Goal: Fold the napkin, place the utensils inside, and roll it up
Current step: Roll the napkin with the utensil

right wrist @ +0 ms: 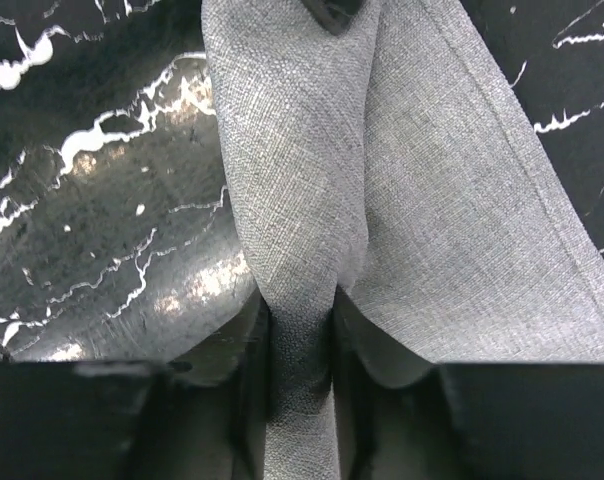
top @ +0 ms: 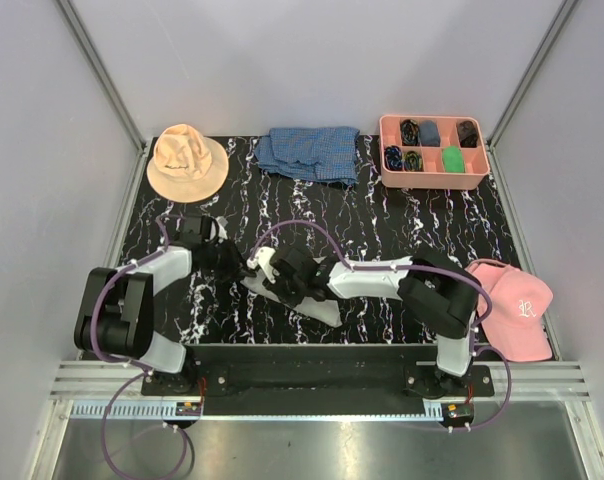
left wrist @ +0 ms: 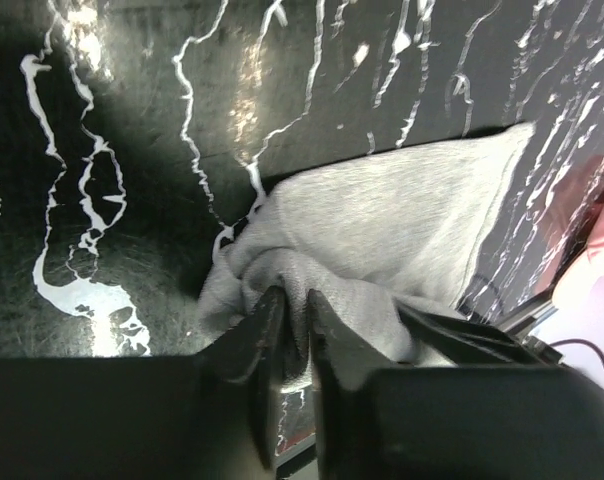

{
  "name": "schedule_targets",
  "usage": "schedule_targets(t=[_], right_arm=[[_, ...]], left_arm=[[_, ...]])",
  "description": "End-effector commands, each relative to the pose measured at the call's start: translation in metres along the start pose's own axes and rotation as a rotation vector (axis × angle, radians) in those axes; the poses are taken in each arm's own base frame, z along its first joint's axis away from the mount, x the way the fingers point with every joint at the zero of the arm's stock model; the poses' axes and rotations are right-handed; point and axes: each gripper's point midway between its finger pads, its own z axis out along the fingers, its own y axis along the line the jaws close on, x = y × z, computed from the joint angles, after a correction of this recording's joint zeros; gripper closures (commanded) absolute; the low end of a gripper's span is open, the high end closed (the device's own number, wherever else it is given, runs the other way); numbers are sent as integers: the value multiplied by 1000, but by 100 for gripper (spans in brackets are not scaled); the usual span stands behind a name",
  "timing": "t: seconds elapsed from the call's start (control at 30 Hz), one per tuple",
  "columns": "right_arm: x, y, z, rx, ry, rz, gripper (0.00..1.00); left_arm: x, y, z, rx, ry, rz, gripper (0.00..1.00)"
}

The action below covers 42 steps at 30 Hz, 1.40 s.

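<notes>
**Both grippers on the napkin, mid-table**

Table [top: 402, 225]: black marble-pattern top, grey walls around it.

Arms: I see the left arm [top: 132, 310] reaching right and the right arm [top: 382, 278] reaching left. They meet just left of centre, near the front edge.

Napkin [top: 312, 305]: plain light-grey cloth, near the front of the table between the two arms. It is bunched into a narrow, slanted strip rather than spread flat. On the left wrist cam one pointed corner lies out on the table and the rest crumples toward the fingers. On the right wrist cam a long fold runs up and away from the jaws, with a hemmed edge down the right side.

Pink cap [top: 512, 305]: front right, just beside the right arm's base.

Tan bucket hat [top: 187, 160]: back left.

Blue checked cloth [top: 312, 152]: back centre, loosely folded.

Pink tray [top: 474, 178]: back right, divided into compartments. Small dark items and one green item sit in them; I can't tell what they are.

Right gripper [right wrist: 302, 310]: jaws narrow, pinching a vertical fold of napkin. Cloth touches both fingers and passes down between them.

Left gripper [left wrist: 294, 300]: jaws nearly together, with only a thin gap. A wad of napkin sits at the tips and in the gap, so I read it as a pinch on the cloth's bunched end.
</notes>
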Motion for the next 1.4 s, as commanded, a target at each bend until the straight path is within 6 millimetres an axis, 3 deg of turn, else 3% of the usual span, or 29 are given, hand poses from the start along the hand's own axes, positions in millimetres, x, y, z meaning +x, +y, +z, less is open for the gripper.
schedule_targets(t=[0.0,0.03,0.1,0.13,0.23,0.33,0.47,0.7,1.1,1.2,1.37], right_arm=[[52,24,12,-129,167,34,78],[46,25,9,-153,148,47,80],[37,34,2,-238,126,80,83],[31,30,-2,-258,107,103,84],[17,37,-12,-371,70,155,85],[7,37,-20,-487,47,219,85],[1,28,-25,-612,37,338,85],[2,14,-17,-714,39,430,85],[9,6,-1,-806,64,530,86],[9,3,0,-805,62,537,86],[6,0,-1,-785,53,535,84]], left_arm=[[-12,-23,-15,57,-42,45,73],[-16,-22,-19,54,-59,43,62],[-22,-22,-26,48,-97,47,54],[-25,-20,-30,47,-113,43,44],[-30,-16,-40,37,-164,32,33],[-32,-13,-47,25,-204,29,32],[-24,-10,-50,35,-222,42,32],[-6,-7,-39,91,-168,41,34],[-4,-10,-24,130,-139,36,41],[0,-9,-20,135,-125,30,48],[3,-6,-14,134,-108,22,73]])
